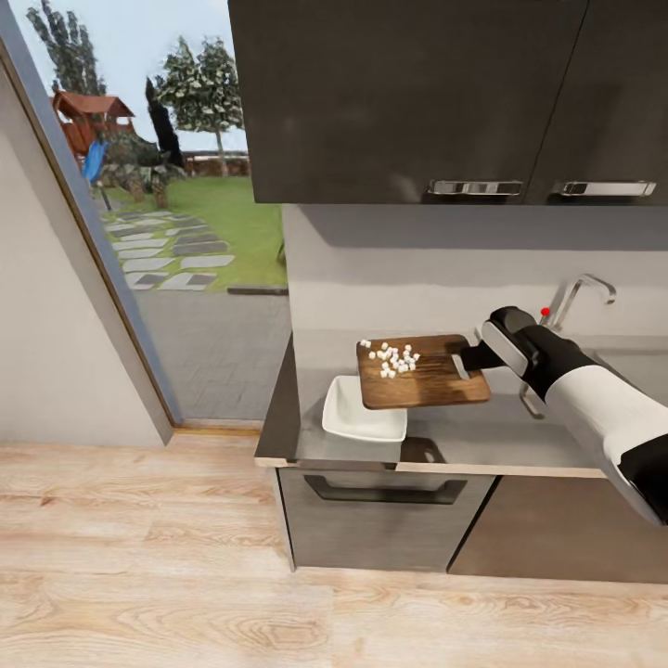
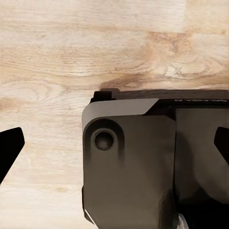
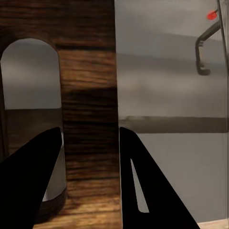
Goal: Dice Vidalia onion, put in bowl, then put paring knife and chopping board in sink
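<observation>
Wood-plank flooring (image 2: 71, 47) and a dark part of the robot's own body are seen below the left gripper (image 2: 114, 148), whose fingertips stand wide apart on nothing. In the head view, going left to right, the white bowl (image 1: 357, 419) lies empty on the countertop (image 1: 482, 445) at about seven o'clock from the chopping board (image 1: 422, 380), which is held raised over it with the diced onion (image 1: 394, 359) not yet tipped in, so the dicing is judged done while the transfer and both sink placements remain. The right wrist view shows the right gripper (image 3: 90, 157) clamped on the board's end strip beside the handle slot (image 3: 31, 95), with the chrome tap (image 3: 207, 47) at one o'clock.

The chopping board (image 1: 424, 374) hides the bowl's (image 1: 360, 415) far corner; the tap (image 1: 583, 292) base sits behind the right arm (image 1: 594, 394).
</observation>
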{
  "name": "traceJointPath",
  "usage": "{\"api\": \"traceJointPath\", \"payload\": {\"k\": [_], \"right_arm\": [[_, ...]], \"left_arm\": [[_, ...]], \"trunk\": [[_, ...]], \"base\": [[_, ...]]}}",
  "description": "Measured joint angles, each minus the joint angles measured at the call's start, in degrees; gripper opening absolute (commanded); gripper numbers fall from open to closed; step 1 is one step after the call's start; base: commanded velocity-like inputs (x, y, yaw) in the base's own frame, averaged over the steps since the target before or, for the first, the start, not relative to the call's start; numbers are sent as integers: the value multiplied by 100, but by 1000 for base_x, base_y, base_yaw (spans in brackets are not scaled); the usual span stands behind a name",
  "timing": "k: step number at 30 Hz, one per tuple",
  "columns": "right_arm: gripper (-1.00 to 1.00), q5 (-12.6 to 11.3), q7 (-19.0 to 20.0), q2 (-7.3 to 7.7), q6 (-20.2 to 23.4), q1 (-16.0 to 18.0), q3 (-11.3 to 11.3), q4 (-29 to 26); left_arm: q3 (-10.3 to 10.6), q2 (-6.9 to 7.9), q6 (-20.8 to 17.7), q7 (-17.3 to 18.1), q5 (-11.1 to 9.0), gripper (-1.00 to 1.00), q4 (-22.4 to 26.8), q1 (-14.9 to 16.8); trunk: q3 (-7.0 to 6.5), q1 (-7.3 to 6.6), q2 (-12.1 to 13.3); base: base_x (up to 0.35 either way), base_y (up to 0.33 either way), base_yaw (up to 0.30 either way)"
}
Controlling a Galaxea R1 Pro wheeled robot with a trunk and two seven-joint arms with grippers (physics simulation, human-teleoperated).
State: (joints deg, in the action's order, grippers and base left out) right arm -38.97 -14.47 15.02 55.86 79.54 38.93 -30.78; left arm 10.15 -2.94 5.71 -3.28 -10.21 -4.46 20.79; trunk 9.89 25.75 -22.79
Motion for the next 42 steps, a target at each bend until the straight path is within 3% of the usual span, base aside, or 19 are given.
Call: {"api": "traceJointPath", "payload": {"k": [10, 16, 21, 42], "right_arm": [[-100, 409, 0, -17, -142, 0, 5, -5], [-100, 825, -1, -173, -167, -2, 4, -4], [-100, 869, 1, -248, -171, 0, 5, -5], [-100, 874, 1, -263, -171, 0, 9, -5]], "left_arm": [[0, 0, 0, -4, 0, 100, 0, 0], [0, 0, 0, -2, 0, 100, 0, 0], [0, 0, 0, -1, 0, 100, 0, 0], [0, 0, 0, 0, 0, 100, 0, 0]], "trunk": [[0, 0, 0], [0, 0, 0], [0, 0, 0], [0, 0, 0]], "base": [[0, 0, 0], [0, 0, 0], [0, 0, 0], [0, 0, 0]]}}
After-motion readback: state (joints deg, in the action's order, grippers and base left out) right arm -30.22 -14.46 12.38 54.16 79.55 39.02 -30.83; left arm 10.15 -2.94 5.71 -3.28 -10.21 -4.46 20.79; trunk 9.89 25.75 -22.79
